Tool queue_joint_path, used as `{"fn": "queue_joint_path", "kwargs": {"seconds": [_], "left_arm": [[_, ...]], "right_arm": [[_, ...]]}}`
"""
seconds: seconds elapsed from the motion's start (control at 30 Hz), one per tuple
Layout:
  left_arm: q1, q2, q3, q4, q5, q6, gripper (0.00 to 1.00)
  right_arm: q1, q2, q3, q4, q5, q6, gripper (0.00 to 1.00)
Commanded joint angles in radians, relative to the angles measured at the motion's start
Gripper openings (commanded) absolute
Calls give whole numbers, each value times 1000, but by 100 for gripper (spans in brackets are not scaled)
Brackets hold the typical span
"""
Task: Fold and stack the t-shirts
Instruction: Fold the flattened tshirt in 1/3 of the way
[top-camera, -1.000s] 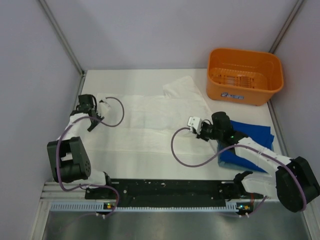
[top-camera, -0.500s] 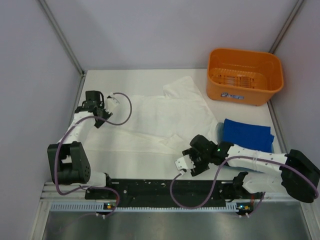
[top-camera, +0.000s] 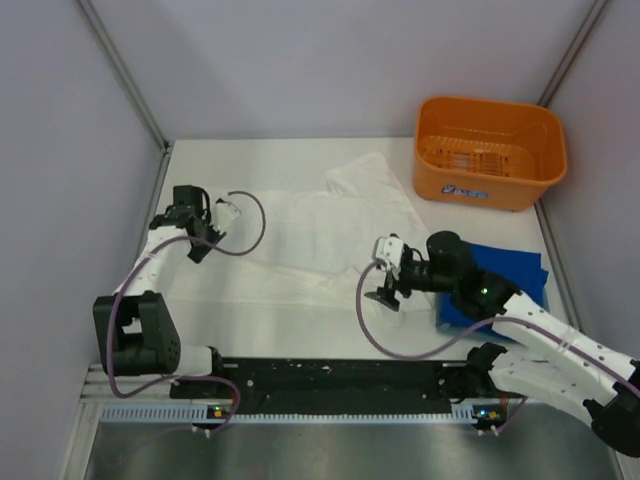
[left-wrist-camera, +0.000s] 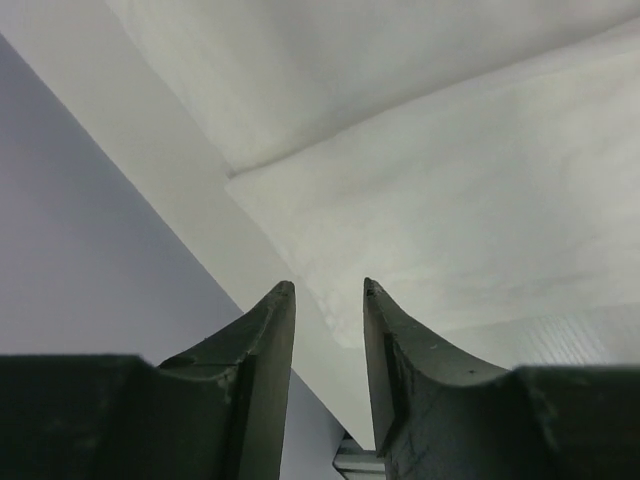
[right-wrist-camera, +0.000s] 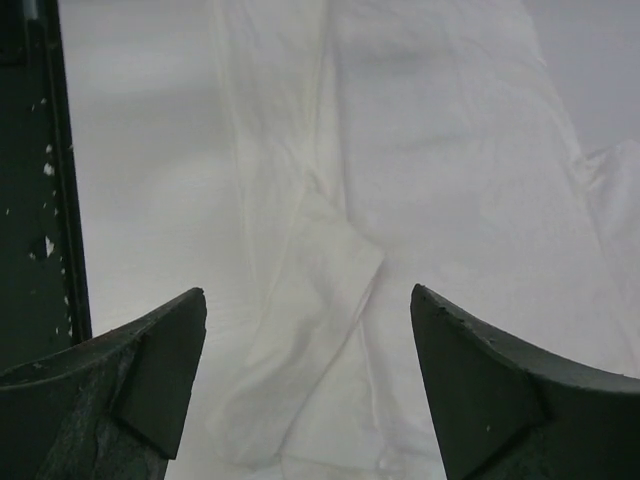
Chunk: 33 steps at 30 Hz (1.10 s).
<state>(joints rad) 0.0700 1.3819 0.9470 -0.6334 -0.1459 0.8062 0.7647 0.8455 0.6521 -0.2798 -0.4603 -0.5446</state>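
White t-shirt (top-camera: 320, 235) spread flat at centre; blue t-shirt (top-camera: 505, 268) folded at right. Right gripper (top-camera: 384, 296) wide apart, empty, over white cloth's near edge. Left gripper (top-camera: 197, 245) slightly apart, empty, at left edge. Risk: mismatched pinches skew fold, bunch cloth.

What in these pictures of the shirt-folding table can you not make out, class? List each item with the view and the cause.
- Blue t-shirt: in the top view its near left part is covered by the right arm; it is outside both wrist views.
- White t-shirt: most of its underside is hidden in every view, and no print shows on the side facing up.
- Orange basket: the label on its front wall is too small to read in the top view.
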Motion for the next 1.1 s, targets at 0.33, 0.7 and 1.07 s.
{"fn": "queue_joint_path", "kwargs": {"seconds": [0.33,0.7,1.07], "left_arm": [[-679,221,369,-86,712,-349,34],[-789,557,512,23,689,-463,39],[-791,617,529,11,761,-481,7]], "right_arm": [[-274,231,46,-220,265,1214,44],[-271,319,-89,-203,261,1328,49],[-272,412,-140,-96,178,1339,26]]}}
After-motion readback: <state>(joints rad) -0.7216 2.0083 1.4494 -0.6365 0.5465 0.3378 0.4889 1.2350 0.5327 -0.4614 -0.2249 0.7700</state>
